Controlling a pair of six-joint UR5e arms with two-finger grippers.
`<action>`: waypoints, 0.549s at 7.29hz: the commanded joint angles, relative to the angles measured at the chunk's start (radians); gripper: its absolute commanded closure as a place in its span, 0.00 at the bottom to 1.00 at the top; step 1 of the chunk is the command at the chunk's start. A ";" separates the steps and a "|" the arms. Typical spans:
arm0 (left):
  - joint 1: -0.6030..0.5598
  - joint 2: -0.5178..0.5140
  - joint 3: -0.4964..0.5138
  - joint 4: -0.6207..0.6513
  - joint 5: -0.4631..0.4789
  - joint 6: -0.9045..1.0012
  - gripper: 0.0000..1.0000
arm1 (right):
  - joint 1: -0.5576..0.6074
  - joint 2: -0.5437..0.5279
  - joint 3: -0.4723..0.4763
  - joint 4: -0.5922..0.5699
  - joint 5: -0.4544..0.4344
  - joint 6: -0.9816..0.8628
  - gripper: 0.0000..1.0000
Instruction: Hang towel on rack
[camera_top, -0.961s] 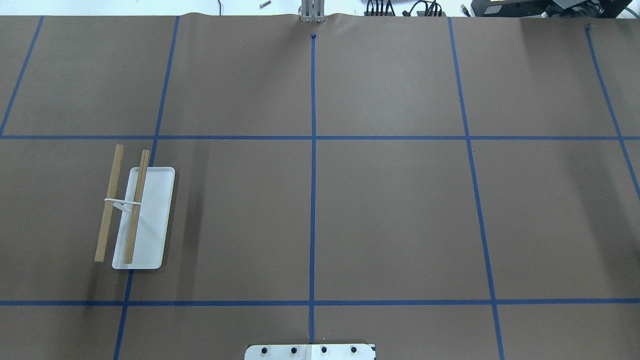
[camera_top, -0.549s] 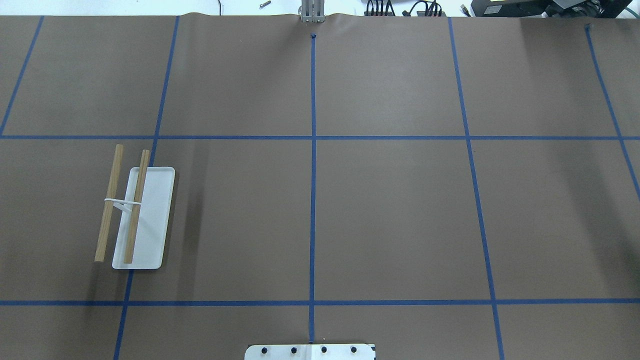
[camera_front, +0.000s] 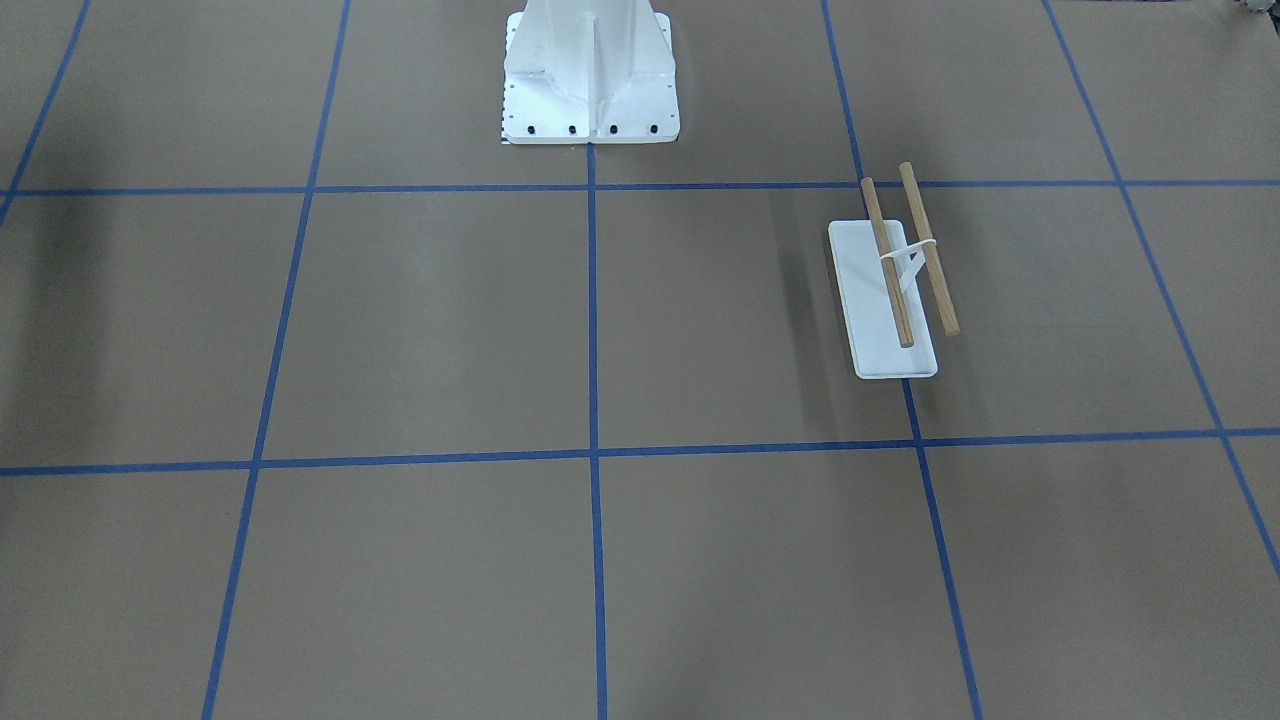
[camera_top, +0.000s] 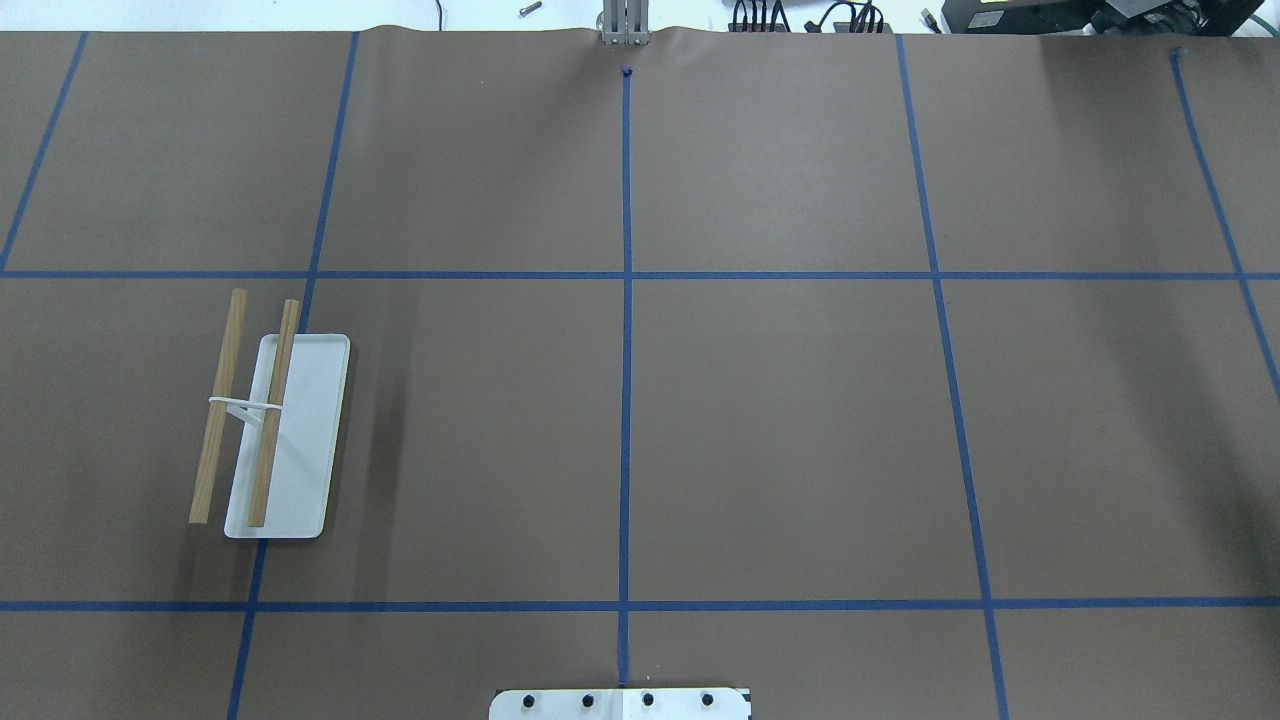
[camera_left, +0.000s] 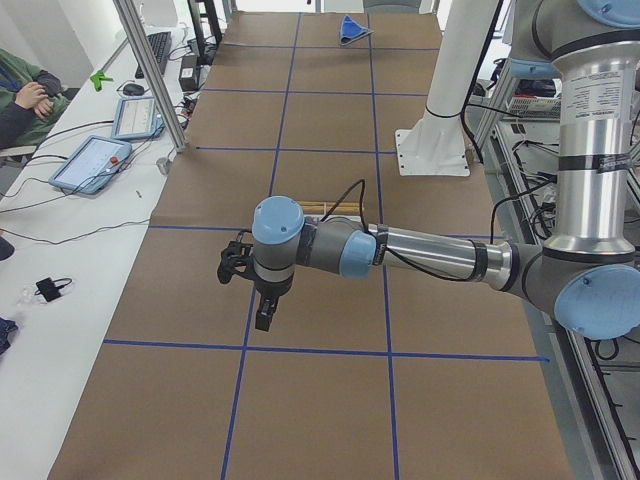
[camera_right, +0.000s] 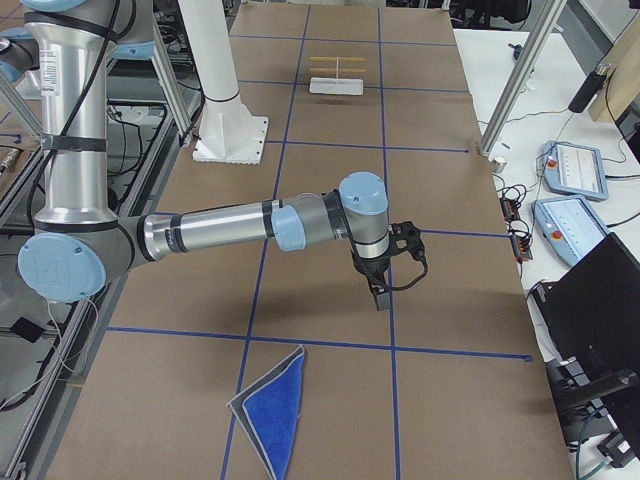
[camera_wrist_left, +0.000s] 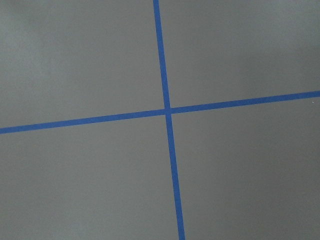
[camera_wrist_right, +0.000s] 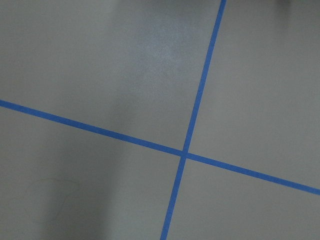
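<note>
The left fingers (camera_left: 263, 320) and right fingers (camera_right: 380, 296) hang above the table (camera_top: 780, 440); I cannot tell whether either pair is apart or together. The blue towel (camera_right: 268, 412) lies at the table's right end, well apart from the rack (camera_top: 290, 440). Everything's left, I'd say.

Middle: the table (camera_top: 780, 430) is flat brown paper crossed by blue tape lines, giving wide room for passing.
Left half: the rack (camera_top: 275, 430) stands here, with a narrow slot between its two dowels; they seem raised over the white base, but the gap beneath is hard to judge.
Robot's edge: the white pedestal (camera_front: 590, 80) rises at centre, well apart from the rack.
Left end: the left arm (camera_left: 420, 250) stretches level above the table.
Right end: the right arm (camera_right: 220, 228) does likewise; the towel (camera_right: 275, 410) lies flat beyond it.
Operators' edge: upright metal posts (camera_left: 150, 75).
</note>
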 joint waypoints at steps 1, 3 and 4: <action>0.000 0.000 0.036 -0.170 -0.005 0.000 0.01 | -0.010 -0.059 -0.001 0.071 0.005 -0.066 0.00; 0.000 0.013 0.043 -0.222 -0.003 0.003 0.01 | -0.057 -0.144 0.003 0.073 0.010 -0.050 0.00; 0.000 0.031 0.043 -0.258 -0.003 0.007 0.01 | -0.098 -0.189 0.002 0.129 0.010 -0.045 0.00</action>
